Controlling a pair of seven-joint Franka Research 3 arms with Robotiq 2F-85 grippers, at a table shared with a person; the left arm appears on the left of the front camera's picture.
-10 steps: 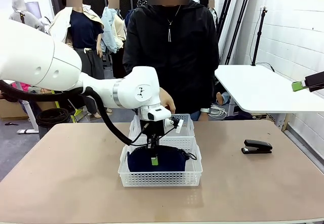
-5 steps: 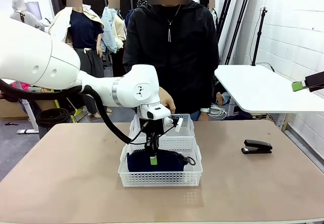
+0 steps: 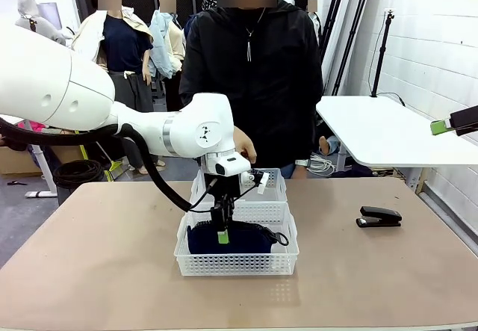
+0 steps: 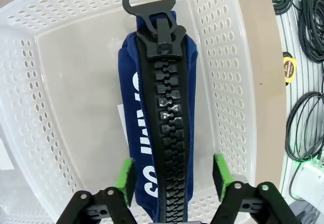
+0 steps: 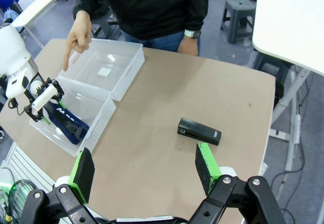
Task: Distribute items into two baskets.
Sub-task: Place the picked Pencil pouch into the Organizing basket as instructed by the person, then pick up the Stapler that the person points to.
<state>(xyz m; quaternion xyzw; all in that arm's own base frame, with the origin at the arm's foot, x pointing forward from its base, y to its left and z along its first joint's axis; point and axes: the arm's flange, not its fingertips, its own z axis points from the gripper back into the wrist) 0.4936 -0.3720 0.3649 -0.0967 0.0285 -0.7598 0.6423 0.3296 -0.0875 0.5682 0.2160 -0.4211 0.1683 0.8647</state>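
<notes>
My left wrist view gives me what the front camera cannot: the left gripper [image 4: 173, 173] stands with its fingers parted astride the navy pouch [image 4: 157, 107]. There is a clear gap at one pad, and the other is just beside the fabric. The pouch lies flat along the floor of the near basket [image 4: 223, 82], zipper up.

From the right wrist view I see the right gripper [image 5: 144, 169] spread wide and holding nothing, high above the table. Below it the person's hand [image 5: 78, 34] points a finger down over the corner of the far basket [image 5: 132, 62].

A second ago the left fingers were pinched shut on the pouch; they have since let go and it has sunk lower in the basket. The stapler [image 3: 379, 217] has not moved.

The baskets touch mid-table toward the far edge of the tan table [image 3: 89, 256]. The stapler sits near its right edge, well apart from them. A white side table [image 3: 373, 129] stands beyond by a painted block wall.
</notes>
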